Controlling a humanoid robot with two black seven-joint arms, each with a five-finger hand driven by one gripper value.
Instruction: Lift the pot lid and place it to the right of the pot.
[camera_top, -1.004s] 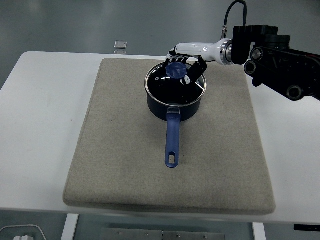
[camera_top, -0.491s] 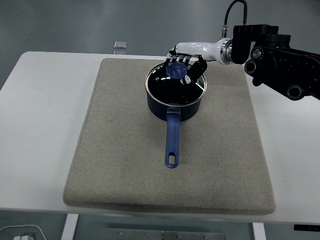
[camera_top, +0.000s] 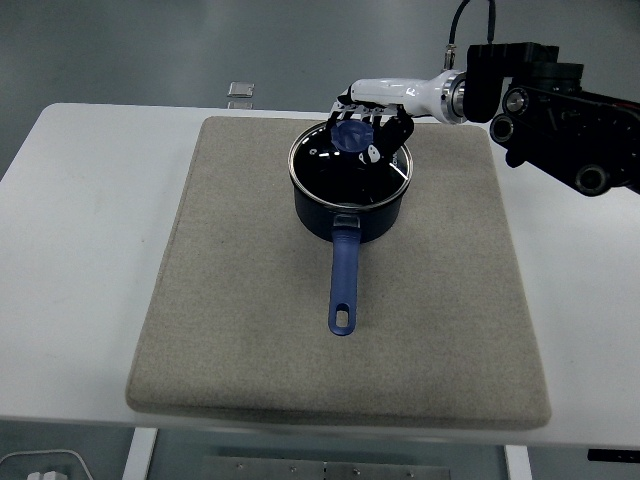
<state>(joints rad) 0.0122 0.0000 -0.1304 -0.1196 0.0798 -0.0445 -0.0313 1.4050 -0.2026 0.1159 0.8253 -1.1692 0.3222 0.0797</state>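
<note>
White tabletop (camera_top: 90, 250) under me, a grey felt mat (camera_top: 240, 330) spread over most of it, and the pot (camera_top: 350, 195) sits on the mat toward its far edge, a little right of the middle. Its blue handle (camera_top: 343, 280) points straight back at the near edge, so it stays out of my way, and the right half of the mat is bare, which is where the lid has to go.

My right hand (camera_top: 372, 125) has reached in from the right edge and is over the pot lid (camera_top: 345, 170), fingers curled down around the blue knob (camera_top: 351, 135) at its centre. I'd call that a grasp on the knob, thumb toward the near side and the other fingers behind it, though how firm the contact is I can't make out. Going for the knob makes sense: it's the one part that stands proud of the glass.

Lid looks seated on the rim, level, directly beneath my palm. My left arm isn't showing.

Small clear object (camera_top: 240, 90) at the tabletop's far edge, well apart from all this.
</note>
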